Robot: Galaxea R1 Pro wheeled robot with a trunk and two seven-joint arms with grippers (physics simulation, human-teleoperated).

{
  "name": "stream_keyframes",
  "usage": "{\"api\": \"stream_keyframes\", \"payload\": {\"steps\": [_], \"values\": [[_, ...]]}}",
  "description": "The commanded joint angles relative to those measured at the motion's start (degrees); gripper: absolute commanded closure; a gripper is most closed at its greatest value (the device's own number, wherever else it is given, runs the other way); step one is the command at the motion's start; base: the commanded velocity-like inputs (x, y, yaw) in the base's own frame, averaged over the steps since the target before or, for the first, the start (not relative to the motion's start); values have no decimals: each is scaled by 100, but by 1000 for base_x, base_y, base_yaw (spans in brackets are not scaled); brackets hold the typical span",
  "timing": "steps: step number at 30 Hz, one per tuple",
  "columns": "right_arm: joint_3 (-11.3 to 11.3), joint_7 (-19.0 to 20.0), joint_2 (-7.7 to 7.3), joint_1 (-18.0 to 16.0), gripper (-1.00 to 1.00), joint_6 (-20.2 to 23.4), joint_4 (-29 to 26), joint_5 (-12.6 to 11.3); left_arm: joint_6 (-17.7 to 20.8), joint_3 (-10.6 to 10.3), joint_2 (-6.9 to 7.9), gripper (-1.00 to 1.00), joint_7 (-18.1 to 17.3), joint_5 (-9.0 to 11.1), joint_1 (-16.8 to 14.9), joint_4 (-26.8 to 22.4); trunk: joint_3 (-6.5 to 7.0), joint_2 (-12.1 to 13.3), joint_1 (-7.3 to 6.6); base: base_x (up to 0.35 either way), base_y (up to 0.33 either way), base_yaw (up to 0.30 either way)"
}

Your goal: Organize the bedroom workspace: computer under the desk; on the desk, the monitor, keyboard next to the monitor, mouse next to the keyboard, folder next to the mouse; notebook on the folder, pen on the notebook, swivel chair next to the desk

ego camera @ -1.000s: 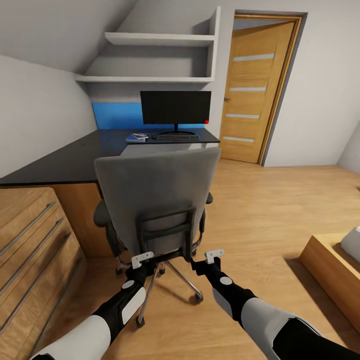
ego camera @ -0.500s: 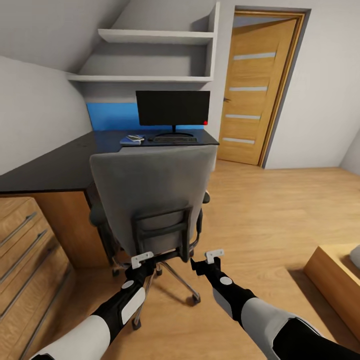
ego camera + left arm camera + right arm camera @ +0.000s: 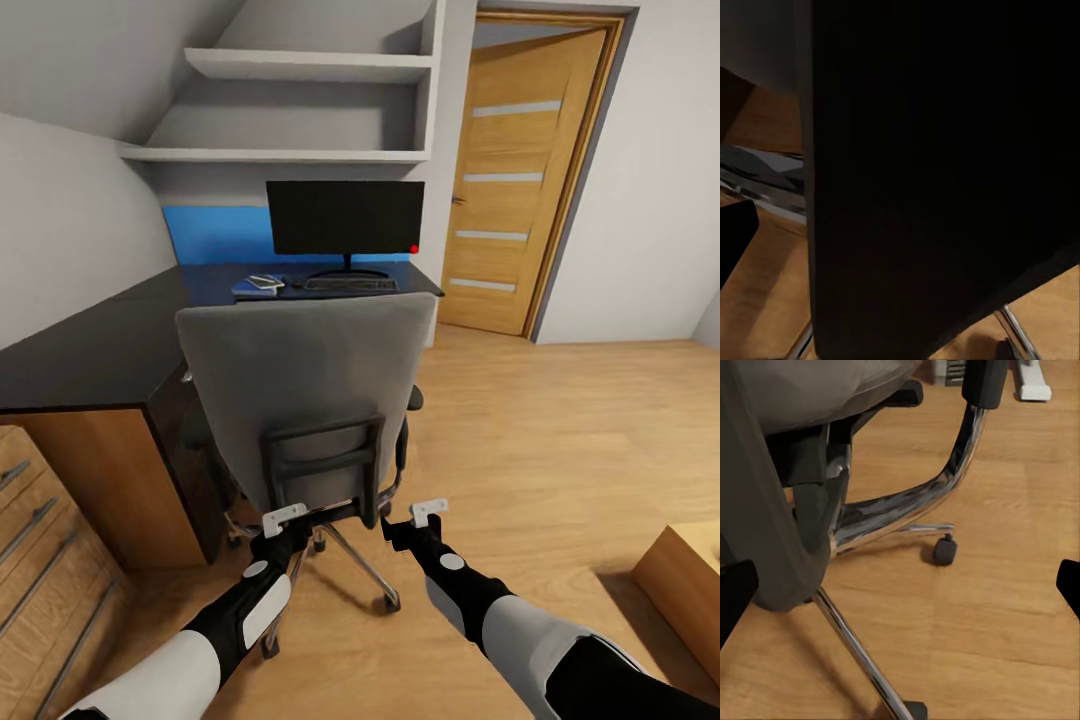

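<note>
pushing position behind the swivel chair

facing the desk [image 3: 110,345], the robot has both arms reaching low toward the back of the grey swivel chair [image 3: 305,385], which stands just beside the desk's open end with its backrest turned to the camera. the left gripper [image 3: 285,520] and the right gripper [image 3: 428,512] sit at the bottom edge of the backrest frame, one on each side of the chair's column; whether their fingers are spread or pressed together cannot be told from the head view.

in the left wrist view the dark back of the chair is right up against the camera, with chrome legs and wood floor [image 3: 765,300] at the edges. in the right wrist view the chair's chrome base [image 3: 907,510], a caster [image 3: 944,550] and the seat underside show over the floor, with black fingertips [image 3: 735,596] set wide apart at the two sides of the frame, holding nothing.

on the far end of the desk stands the black monitor [image 3: 345,217], with the keyboard [image 3: 350,284] in front of it and a blue folder [image 3: 258,288] just beside the keyboard with small items on top, too small to tell apart. a wooden door [image 3: 520,180] stands beyond the desk.
</note>
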Motion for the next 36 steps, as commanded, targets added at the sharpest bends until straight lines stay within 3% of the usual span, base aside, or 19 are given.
{"api": "stream_keyframes", "payload": {"steps": [1,10,16,36], "values": [[51,-12,5,-5,-100,-24,7,-51,-34,-49,5,-100,35,52,-8,-1,-4,-2,3,329,82,0],[53,9,70,3,-100,-20,15,118,-33,-49,5,-100,34,54,-8,-1,-4,-2,3,327,153,0],[54,14,71,3,-100,-17,16,380,-34,-49,5,-100,34,52,-8,-1,-4,-2,3,322,163,0],[54,13,80,3,-100,-17,7,406,-34,-58,5,-100,34,52,-8,8,-4,-2,3,327,40,0]]}}
